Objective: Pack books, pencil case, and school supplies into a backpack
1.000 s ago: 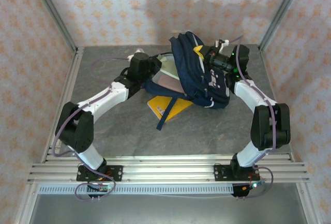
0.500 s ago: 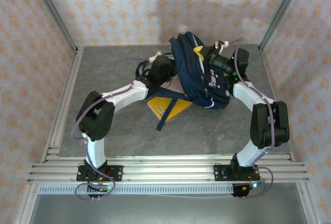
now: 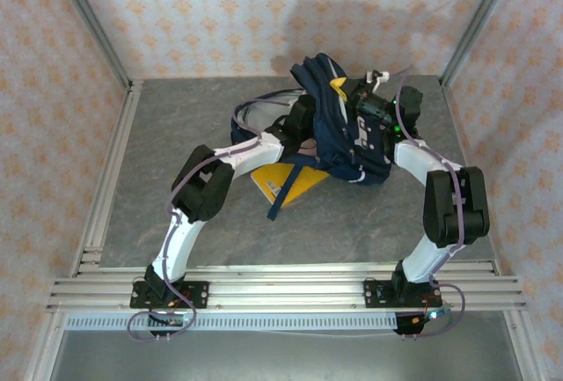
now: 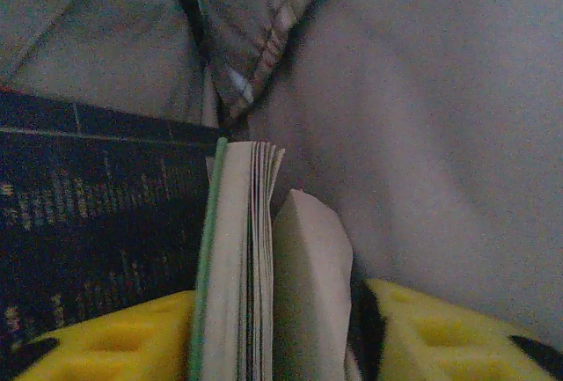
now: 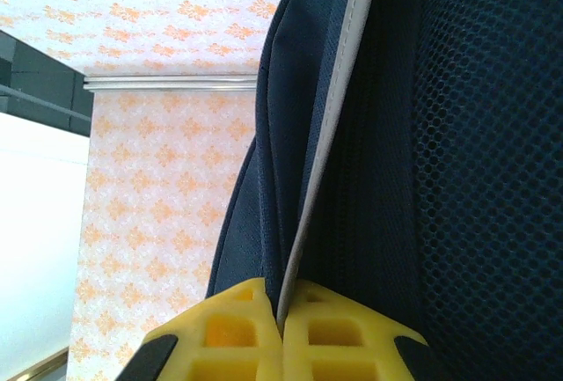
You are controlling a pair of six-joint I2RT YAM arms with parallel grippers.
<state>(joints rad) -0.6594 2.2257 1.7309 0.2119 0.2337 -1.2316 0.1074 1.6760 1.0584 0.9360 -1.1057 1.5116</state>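
Inside the backpack, the left gripper stands with its yellow fingers partway apart. Between them, edge-on, are the small green book and a pale flat packet. A dark sliver separates the packet from the right-hand finger, and the dim wrist view does not show whether the jaws are pinching the pair or merely flanking them. The dark blue book lies against the green book's cover, and the grey lining closes in just beyond the packet, leaving little room.

The right gripper is closed tight on the backpack's pale grey stripe, holding the bag's top up from the right. From above, the backpack sits right of centre near the far edge of the table, with the left arm reaching into its opening from the left side.

The orange-yellow book lies flat near the table's middle, its far corner tucked under the bag and a dark strap trailing across it. Bare grey surface runs along the left edge and across the near half to the metal rail.
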